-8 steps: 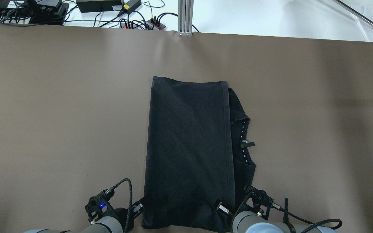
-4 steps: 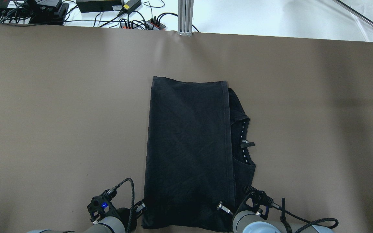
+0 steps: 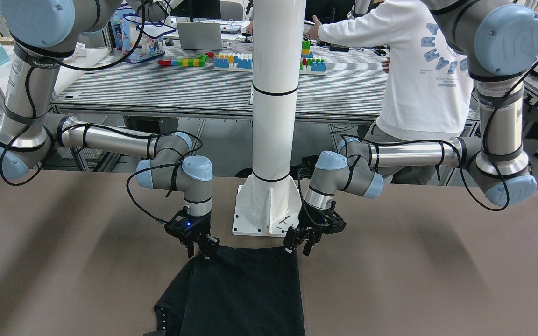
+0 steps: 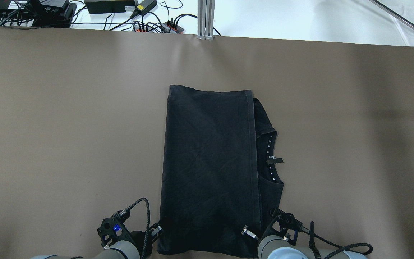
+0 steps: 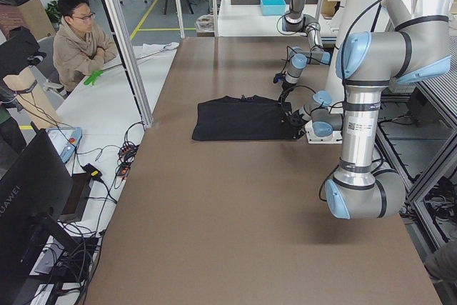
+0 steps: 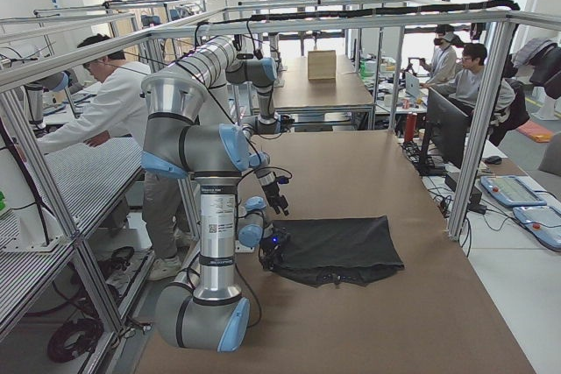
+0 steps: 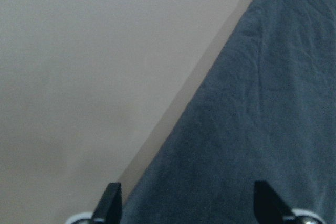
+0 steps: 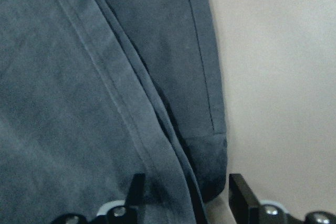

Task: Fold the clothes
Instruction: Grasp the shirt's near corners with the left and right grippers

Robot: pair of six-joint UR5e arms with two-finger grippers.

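The folded black shirt is laid mid-counter with its long axis running straight away from both arms, and its 2 near corners are, it seems, straddled ungripped by the parted jaws of the left arm and right arm, the right one nearer.

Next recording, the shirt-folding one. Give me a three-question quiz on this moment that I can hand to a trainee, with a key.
1. True or false: the black shirt lies crumpled in a heap on the table.
2. Where are the left gripper and the right gripper?
A. at the shirt's far edge
B. at the two shirt corners nearest the robot
C. raised high over the shirt's middle
3. Fill the gap: the neck label peeks out on the robot's ____ side of the folded shirt.

Key: 1 false (it lies flat, folded lengthwise); 2 B; 3 right.
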